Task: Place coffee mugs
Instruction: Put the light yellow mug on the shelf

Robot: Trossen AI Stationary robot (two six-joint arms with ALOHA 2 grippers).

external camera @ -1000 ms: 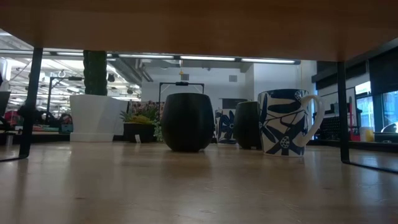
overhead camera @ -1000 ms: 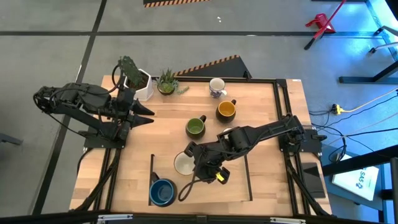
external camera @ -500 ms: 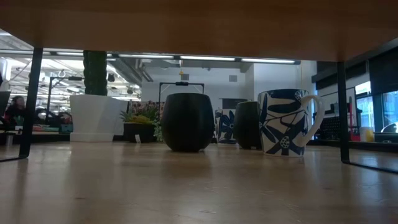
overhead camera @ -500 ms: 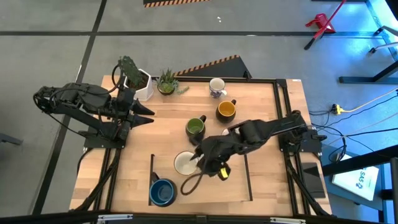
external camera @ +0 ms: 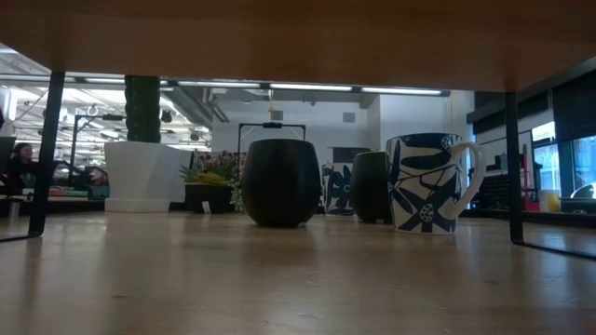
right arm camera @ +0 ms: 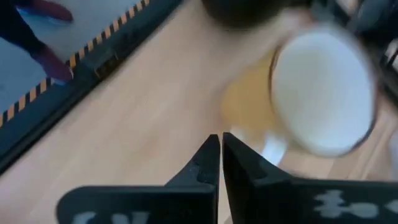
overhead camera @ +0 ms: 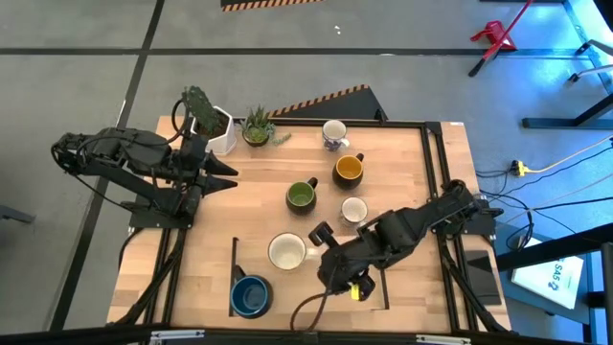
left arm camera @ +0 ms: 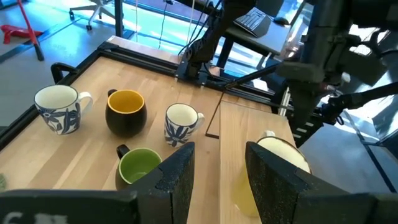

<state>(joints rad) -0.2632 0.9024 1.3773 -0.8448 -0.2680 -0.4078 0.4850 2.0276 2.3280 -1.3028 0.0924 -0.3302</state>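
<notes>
In the high view a cream-white mug (overhead camera: pixel 285 251) stands on its base near the table's middle, with a blue mug (overhead camera: pixel 251 297) at the near edge. Farther back stand a green mug (overhead camera: pixel 301 196), an orange-yellow mug (overhead camera: pixel 348 170) and two white mugs with a blue pattern (overhead camera: pixel 334 134) (overhead camera: pixel 353 211). My right gripper (overhead camera: pixel 320 235) is shut, just to the right of the cream mug (right arm camera: pixel 323 93) and apart from it. My left gripper (overhead camera: pixel 230 173) waits open over the table's left side, aimed at the mugs (left arm camera: pixel 142 167).
A white pot with a cactus (overhead camera: pixel 218 129) and a small pot with a spiky plant (overhead camera: pixel 257 126) stand at the far left corner. Dark frame rails (overhead camera: pixel 433 163) border the table. Bare wood lies left of the cream mug and in the near right area.
My right gripper has drawn back from the cream mug toward the table's right and near edge, and its wrist has swung toward the near edge. The cream mug stays standing in the same place. The left arm has kept still.
</notes>
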